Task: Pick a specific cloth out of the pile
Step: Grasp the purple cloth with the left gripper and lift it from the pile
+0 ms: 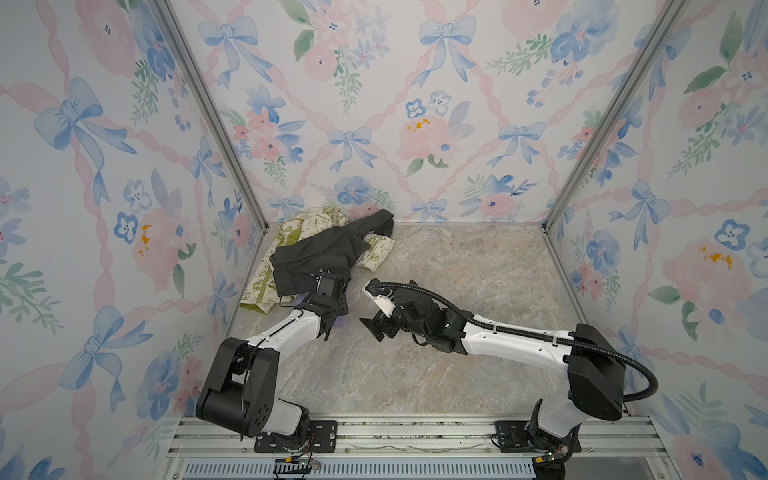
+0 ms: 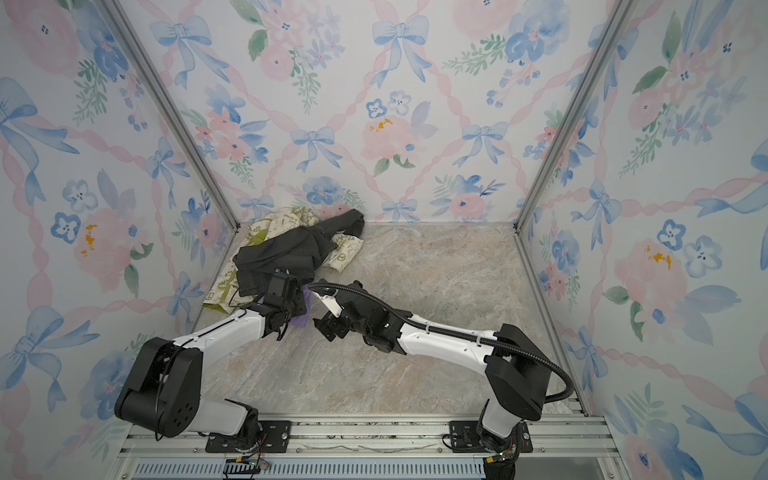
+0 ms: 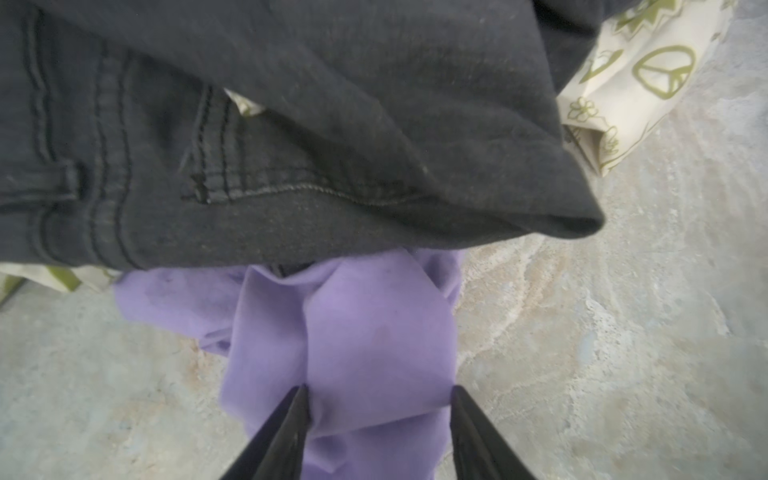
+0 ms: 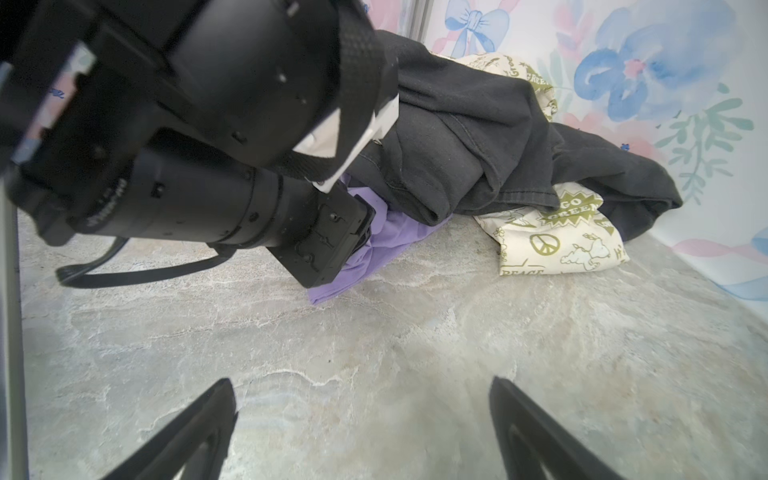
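Lavender cloth (image 3: 374,340) was thin, soft, matt fabric; dark grey garment (image 3: 332,124) heavier denim-like cloth w/ stitched seams; cream cloth (image 3: 623,104) smooth, printed; tabletop (image 4: 415,374) matt, stone-look.

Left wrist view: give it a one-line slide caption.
Left gripper straddling a fold of the lavender cloth that pokes out from under the dark grey garment.

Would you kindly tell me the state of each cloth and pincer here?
lavender cloth: crumpled, partly under the dark grey garment.
dark grey garment: heaped over the cream printed cloth.
cream printed cloth: partly buried.
left pincer: astride a lavender fold, grip unclear.
right pincer: open, empty.
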Robot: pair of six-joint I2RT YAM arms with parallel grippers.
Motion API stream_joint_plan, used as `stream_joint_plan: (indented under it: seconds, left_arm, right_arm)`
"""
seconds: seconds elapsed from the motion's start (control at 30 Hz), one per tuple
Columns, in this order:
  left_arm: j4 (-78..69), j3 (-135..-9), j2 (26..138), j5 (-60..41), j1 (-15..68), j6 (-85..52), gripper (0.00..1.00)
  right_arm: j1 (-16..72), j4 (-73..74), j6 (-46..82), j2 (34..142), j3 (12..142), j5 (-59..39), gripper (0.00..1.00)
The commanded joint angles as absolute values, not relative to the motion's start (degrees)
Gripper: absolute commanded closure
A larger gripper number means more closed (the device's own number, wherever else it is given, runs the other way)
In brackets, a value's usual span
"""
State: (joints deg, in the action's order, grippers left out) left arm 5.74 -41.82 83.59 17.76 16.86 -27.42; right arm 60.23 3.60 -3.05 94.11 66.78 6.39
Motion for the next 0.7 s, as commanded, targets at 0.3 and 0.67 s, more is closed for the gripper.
stream_joint_plan:
  seconds: [0.3, 0.67]
  left_arm:
    - [6.71, -46.17, 86.34, 14.01, 17.01, -29.65, 1.00]
    - [6.42, -51.33, 75.86, 11.12, 16.92, -26.24, 1.00]
  right_arm:
    - [60.47, 4.21, -3.18, 95.55, 67.63, 2.76, 0.03]
    - [60.38, 5.44, -2.55, 93.17, 64.52, 3.29, 0.03]
